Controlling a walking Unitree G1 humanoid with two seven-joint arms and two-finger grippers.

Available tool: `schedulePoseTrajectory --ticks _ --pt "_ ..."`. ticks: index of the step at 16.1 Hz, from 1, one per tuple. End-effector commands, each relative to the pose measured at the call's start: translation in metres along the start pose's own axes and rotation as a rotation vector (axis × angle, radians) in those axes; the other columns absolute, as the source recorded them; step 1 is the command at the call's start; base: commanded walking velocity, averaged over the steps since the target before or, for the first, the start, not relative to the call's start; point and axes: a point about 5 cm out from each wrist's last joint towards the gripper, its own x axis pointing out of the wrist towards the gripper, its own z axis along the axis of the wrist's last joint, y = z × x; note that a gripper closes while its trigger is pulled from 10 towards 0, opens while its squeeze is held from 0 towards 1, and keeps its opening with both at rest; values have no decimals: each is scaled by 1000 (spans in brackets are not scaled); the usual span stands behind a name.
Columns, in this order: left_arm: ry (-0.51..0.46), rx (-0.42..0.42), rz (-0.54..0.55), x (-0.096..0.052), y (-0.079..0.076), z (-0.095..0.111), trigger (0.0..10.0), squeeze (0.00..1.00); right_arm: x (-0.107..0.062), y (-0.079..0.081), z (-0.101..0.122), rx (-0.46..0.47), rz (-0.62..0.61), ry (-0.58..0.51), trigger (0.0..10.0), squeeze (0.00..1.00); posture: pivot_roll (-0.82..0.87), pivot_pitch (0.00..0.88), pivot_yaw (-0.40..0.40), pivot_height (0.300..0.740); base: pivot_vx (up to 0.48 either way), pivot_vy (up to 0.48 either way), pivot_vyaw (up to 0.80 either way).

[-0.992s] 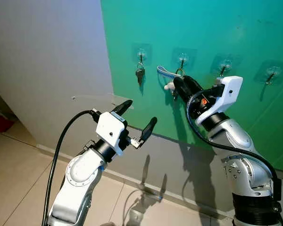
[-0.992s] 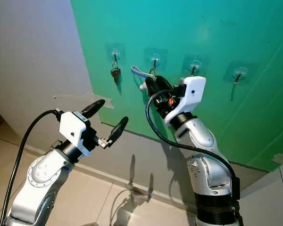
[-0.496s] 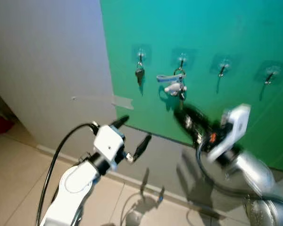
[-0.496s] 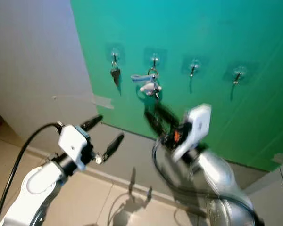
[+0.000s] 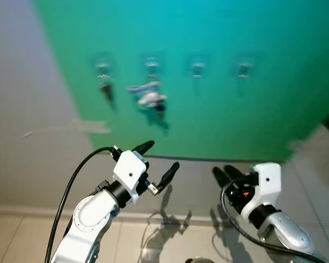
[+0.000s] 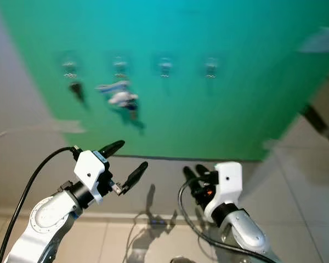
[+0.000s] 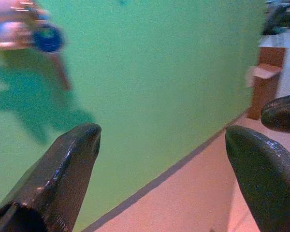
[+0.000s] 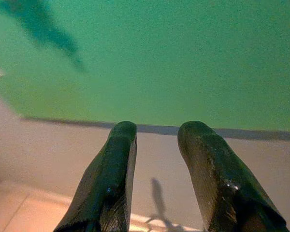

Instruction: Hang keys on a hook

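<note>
Keys (image 5: 147, 97) hang blurred from hook (image 5: 152, 67); left gripper (image 5: 158, 161) released; right gripper (image 5: 225, 175) parted, empty

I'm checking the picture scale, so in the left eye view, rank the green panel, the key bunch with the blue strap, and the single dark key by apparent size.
1. green panel, by far the largest
2. key bunch with the blue strap
3. single dark key, smallest; blur softens its outline.

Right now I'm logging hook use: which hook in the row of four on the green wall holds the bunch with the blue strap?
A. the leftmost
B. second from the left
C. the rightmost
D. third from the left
B: the blurred strap bunch hangs under the second hook from the left.
</note>
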Motion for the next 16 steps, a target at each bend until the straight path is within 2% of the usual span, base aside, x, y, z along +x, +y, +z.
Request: schedulePoseTrajectory --ticks 1,2,6,9,12,16 --pt "9 -15 5 -2 0 1 10000 0 -3 -5 7 -7 -92 -19 10000 0 -54 0 40 740 0 0 -800" --pt "46 -27 33 -2 1 -3 10000 0 -4 -7 7 -17 -146 -10 10000 0 -60 0 46 740 0 0 -800" --pt "171 -72 124 -7 5 -23 10000 0 -4 -11 7 -44 -229 6 10000 0 -70 0 51 740 0 0 -800" --pt "142 -92 115 -6 4 -17 10000 0 0 -10 8 -59 -231 22 10000 0 -67 0 50 740 0 0 -800" --pt "143 -77 114 -4 5 -14 10000 0 2 -12 8 -67 -243 41 10000 0 -55 0 40 740 0 0 0" --pt "154 -61 124 -4 7 -15 10000 0 3 -12 7 -73 -248 54 10000 0 -57 0 44 740 0 0 -800"
